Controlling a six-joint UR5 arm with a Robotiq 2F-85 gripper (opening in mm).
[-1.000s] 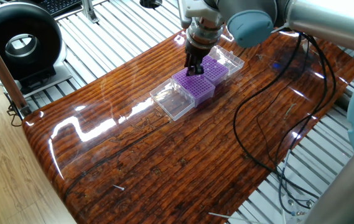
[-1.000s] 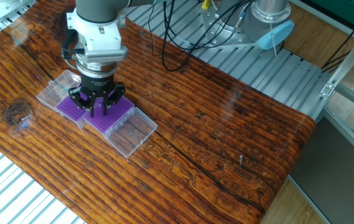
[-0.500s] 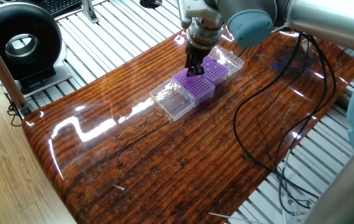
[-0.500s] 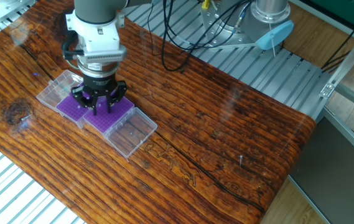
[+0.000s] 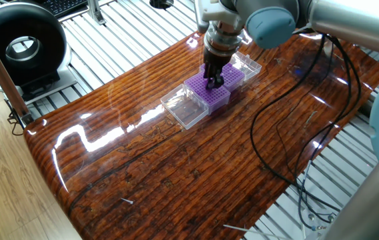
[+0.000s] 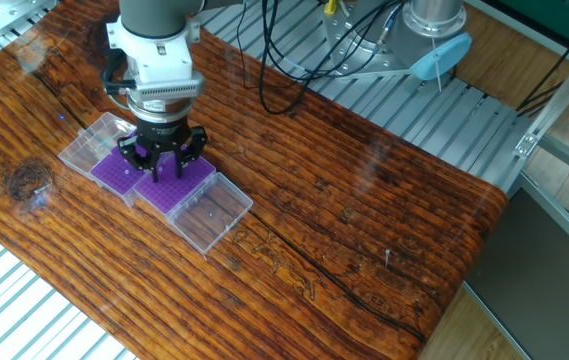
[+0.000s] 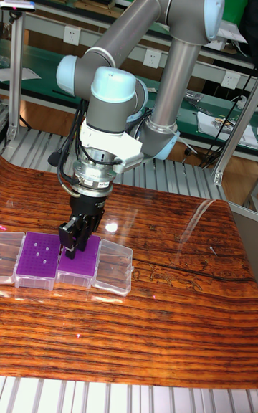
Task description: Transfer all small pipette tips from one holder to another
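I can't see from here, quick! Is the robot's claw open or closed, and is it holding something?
Gripper: fingers close together just above the purple rack; whether it is shut on a tip cannot be told.

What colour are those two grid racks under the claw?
Purple racks, clearest in the tall fixed view.

The gripper [image 6: 159, 172] hid part of the purple rack [image 6: 179, 187] beneath it, and whether its jaws held anything was too small to tell. The pipette tips [image 7: 41, 249] showed only as pale specks on the other rack [image 7: 37, 253] in the tall fixed view. The leftmost clear lid [image 7: 8, 248] was cut off there by the picture's edge.
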